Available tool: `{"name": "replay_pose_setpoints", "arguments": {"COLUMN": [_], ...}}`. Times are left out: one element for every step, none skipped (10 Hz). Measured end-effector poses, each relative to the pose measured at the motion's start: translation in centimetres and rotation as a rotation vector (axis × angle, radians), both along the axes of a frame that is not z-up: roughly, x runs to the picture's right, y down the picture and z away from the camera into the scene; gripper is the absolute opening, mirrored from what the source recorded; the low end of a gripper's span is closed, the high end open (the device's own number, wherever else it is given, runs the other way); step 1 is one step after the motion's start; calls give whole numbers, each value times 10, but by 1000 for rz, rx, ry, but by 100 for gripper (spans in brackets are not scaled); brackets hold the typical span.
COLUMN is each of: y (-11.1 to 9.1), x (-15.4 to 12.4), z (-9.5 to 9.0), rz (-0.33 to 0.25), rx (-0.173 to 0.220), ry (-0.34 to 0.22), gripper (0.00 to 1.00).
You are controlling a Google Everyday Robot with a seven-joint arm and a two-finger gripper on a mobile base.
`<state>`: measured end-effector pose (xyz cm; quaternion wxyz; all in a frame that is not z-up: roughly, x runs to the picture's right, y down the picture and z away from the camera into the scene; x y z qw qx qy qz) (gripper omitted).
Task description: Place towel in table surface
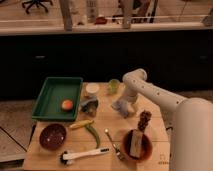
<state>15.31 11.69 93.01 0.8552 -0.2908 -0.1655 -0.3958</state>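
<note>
A small crumpled grey-blue towel (119,108) lies on the wooden table (107,122), right of centre. My white arm reaches in from the right, and its gripper (125,102) points down right at the towel, touching or just above it. The gripper's lower part blends with the cloth, so I cannot tell whether the towel rests fully on the table.
A green tray (52,94) holding an orange (66,104) sits at the left. Around it are a white cup (92,89), green cup (114,85), grey object (90,105), banana (81,124), maroon bowl (52,136), white brush (82,156) and brown bowl (136,145).
</note>
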Motion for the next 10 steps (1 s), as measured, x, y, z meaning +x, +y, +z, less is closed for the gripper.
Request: {"name": "replay_pose_setpoints", "arguments": {"y": [1, 2, 4, 4, 2, 1, 1, 2, 2, 0], "x": [-4, -5, -4, -5, -6, -8, -7, -6, -5, -2], "z": [4, 6, 7, 7, 6, 5, 4, 4, 4, 2], "rz": [-5, -9, -11, -9, -7, -10, -12, -14, -15, -15], "rx": [-5, -13, -24, -26, -22, -22, -25, -27, -27, -23], "ry": [-9, -12, -15, -18, -21, -23, -21, -19, -18, -14], "gripper": [59, 50, 40, 28, 20, 10, 2, 0, 0, 0]}}
